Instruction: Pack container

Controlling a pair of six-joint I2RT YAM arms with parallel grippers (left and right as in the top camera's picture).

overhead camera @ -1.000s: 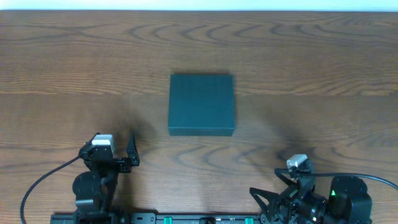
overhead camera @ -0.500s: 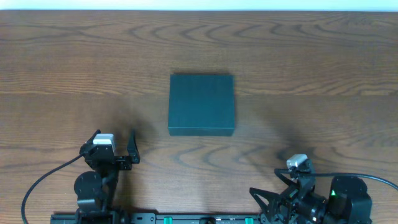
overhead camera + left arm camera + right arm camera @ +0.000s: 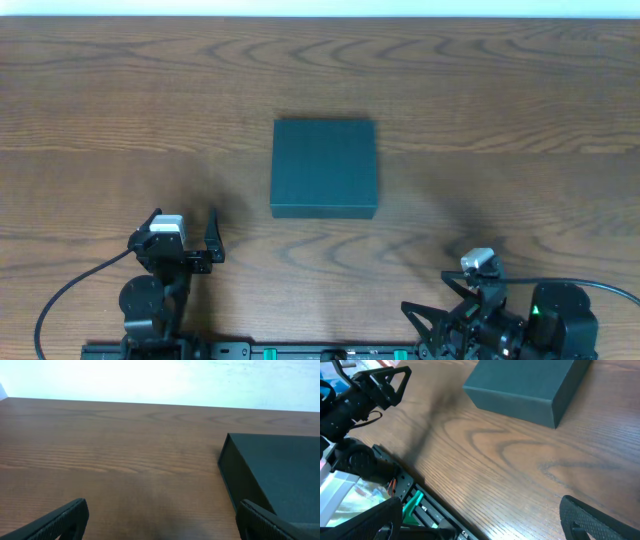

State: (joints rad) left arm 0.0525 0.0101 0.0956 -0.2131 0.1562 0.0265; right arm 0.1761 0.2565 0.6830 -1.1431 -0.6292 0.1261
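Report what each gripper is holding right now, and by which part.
Nothing is held. The left gripper and right gripper are both open and empty. The container sits closed on the table, apart from both.

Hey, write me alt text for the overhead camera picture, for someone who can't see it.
A closed dark teal container sits in the middle of a wooden table. At the near edge, the open left gripper and the folded right arm are both apart from it.
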